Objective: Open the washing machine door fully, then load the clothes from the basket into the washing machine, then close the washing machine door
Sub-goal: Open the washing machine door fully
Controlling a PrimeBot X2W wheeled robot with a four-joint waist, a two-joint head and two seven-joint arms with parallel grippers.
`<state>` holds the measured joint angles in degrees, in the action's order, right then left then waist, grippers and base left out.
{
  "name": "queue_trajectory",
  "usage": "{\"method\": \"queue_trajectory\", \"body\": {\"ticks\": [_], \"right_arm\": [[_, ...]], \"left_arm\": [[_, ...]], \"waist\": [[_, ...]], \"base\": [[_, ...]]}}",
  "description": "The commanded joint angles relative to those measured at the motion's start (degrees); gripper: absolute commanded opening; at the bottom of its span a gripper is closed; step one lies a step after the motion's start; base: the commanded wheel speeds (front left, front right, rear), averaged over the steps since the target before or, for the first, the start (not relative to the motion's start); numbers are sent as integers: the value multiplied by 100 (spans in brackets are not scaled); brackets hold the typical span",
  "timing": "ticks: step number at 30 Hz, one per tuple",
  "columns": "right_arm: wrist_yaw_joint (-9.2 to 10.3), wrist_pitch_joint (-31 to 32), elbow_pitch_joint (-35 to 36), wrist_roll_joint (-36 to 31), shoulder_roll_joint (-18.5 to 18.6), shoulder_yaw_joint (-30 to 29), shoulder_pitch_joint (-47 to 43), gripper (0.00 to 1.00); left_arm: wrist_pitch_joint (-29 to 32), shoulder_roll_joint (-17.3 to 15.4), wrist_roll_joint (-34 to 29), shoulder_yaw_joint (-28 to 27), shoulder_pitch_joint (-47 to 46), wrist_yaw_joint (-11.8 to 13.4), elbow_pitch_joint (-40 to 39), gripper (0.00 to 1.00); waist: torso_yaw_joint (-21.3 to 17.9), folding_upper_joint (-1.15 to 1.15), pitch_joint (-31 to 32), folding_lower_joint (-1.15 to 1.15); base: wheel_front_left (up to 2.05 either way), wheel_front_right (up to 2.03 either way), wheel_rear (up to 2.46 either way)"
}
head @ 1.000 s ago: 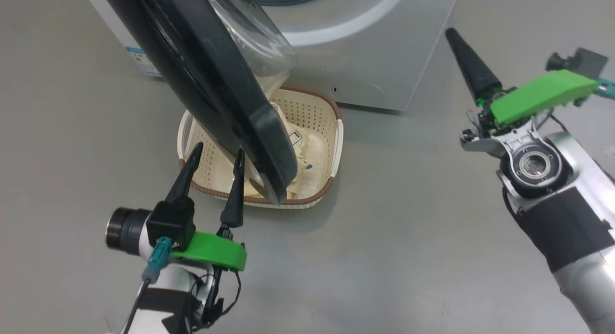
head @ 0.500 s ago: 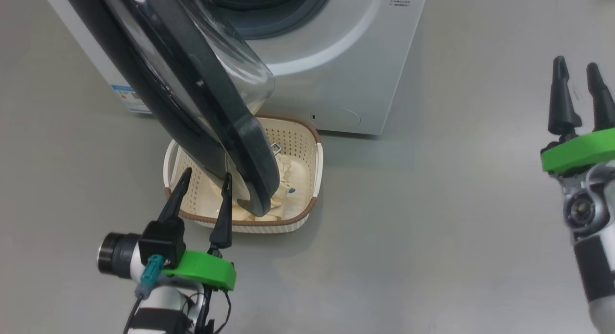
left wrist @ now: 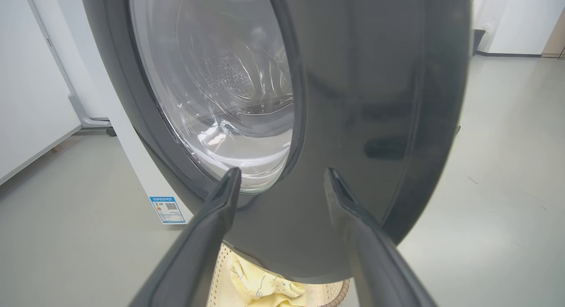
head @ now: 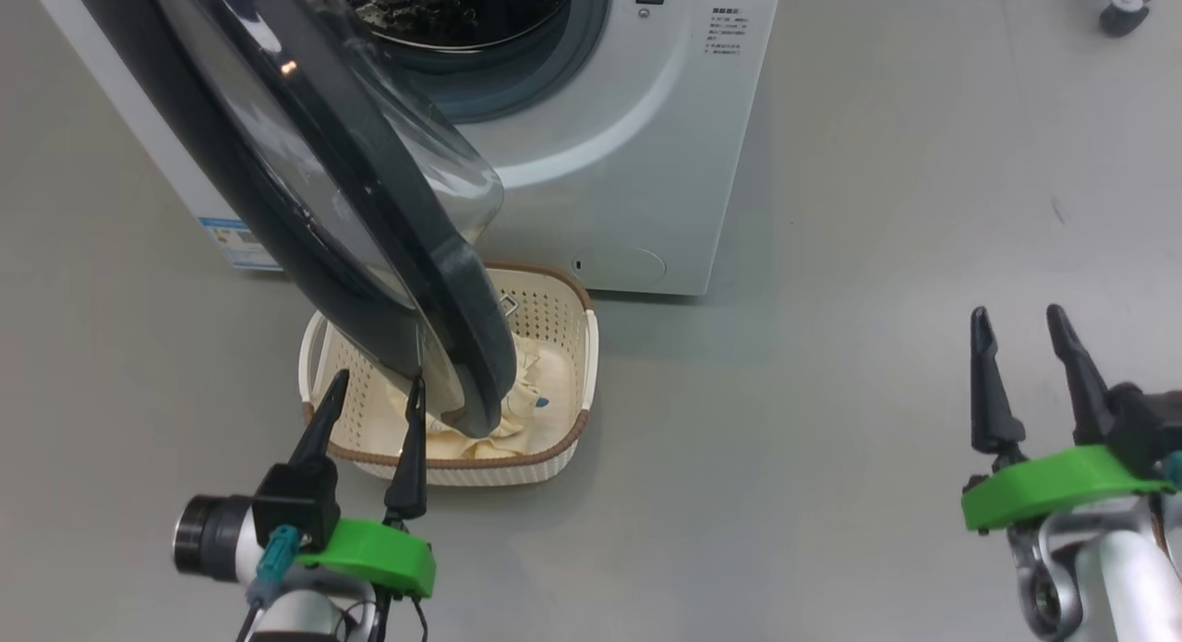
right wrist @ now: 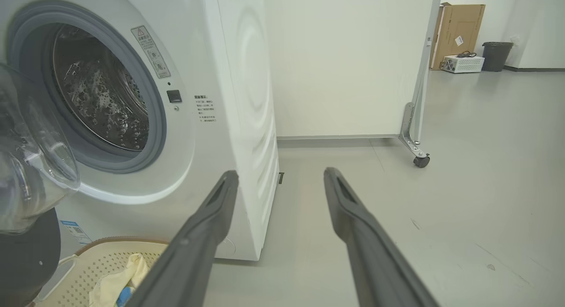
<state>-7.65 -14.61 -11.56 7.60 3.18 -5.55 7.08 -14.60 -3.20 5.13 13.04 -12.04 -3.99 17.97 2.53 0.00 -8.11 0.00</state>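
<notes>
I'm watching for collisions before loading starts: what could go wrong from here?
1. The door is only partly open and hangs over the basket, covering part of the clothes; reaching in now could knock its rim.
2. The open left gripper faces the door's outer side; a push from there would likely swing it toward shut.

The basket (head: 480, 473), holding the clothes (head: 547, 385), sits before the washing machine (head: 609, 162), beneath its open door (head: 305, 236).
</notes>
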Motion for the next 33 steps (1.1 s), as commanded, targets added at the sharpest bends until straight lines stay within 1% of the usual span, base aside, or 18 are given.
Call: {"method": "queue_trajectory", "body": {"ticks": [1,6,15,22,33], "right_arm": [[16,-23,276,-124,14,114,-56,100],[16,18,580,-388,-23,137,-535,100],[16,110,1030,-296,-29,196,-1136,100],[16,170,1195,-273,-29,237,-1308,100],[16,166,1274,-228,-30,269,-1370,100]], "left_arm": [[-40,-117,30,-215,-47,16,-160,100],[-40,-111,46,-224,69,10,-140,100],[-40,-116,65,-226,193,-20,-97,100],[-40,-131,75,-249,219,-26,-66,100],[-40,-135,104,-289,190,-22,-23,100]], "waist": [[-26,0,56,0],[-55,0,207,0],[-60,0,406,0],[-89,0,476,0],[-115,0,492,0]], "base": [[0,0,0],[0,0,0],[0,0,0],[0,0,0],[0,0,0]]}}
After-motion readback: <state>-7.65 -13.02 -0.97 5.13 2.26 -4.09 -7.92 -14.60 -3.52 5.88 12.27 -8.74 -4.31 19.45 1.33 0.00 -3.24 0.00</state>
